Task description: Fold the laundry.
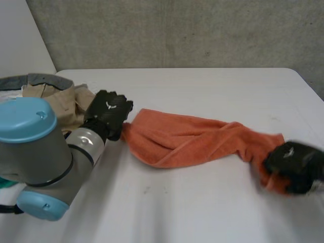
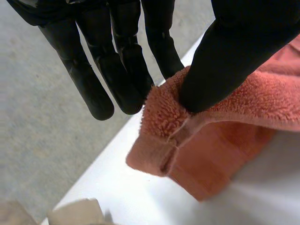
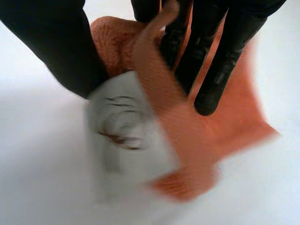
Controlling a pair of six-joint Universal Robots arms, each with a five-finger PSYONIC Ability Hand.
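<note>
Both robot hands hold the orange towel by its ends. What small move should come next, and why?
Probably pull the left robot hand and right robot hand slightly apart: the towel between them lies bunched and twisted, not flat.

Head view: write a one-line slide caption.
Black left hand and right hand pinch opposite ends of a rumpled orange terry towel.

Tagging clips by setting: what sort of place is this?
Probably a robot test lab, not a home: bare white table, plain concrete wall, and an orange towel beside piled clothes.
</note>
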